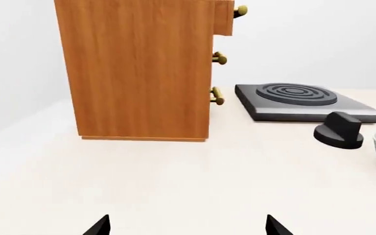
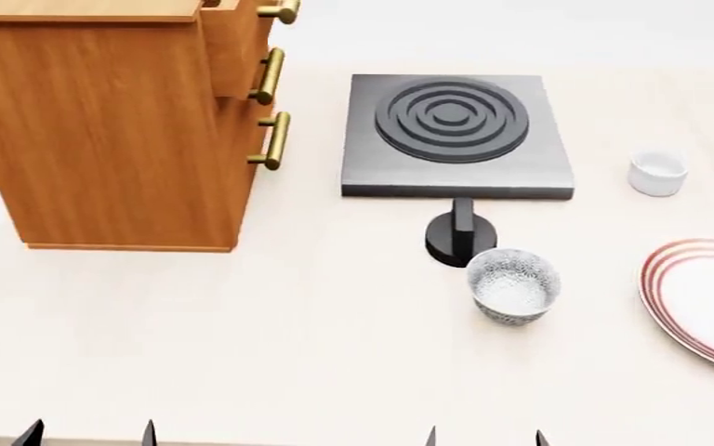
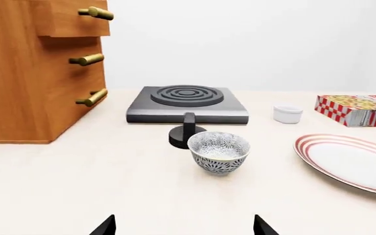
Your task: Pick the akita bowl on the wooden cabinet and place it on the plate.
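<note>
Simulated kitchen setup, plain white walls, one pale countertop [image 2: 308, 353]. Evidence: single-burner stove plate [image 2: 456, 135] with ring coils and a black control knob [image 2: 460, 237], wooden cabinet [image 2: 109, 130] with brass bar handles, red-rimmed plate [image 2: 705, 297], patterned bowl [image 2: 513, 285], small white ramekin [image 2: 657, 174], red-checked cookie box [image 3: 356, 109].

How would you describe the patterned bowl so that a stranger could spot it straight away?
Start from the big orange-brown wooden cabinet and go across to the flat dark stove plate with raised rings. Just in front of it stands a black knob, and the akita bowl sits on the table right beside that knob. It is the only speckled black-and-white bowl, deeper than the red-ringed plate.
</note>
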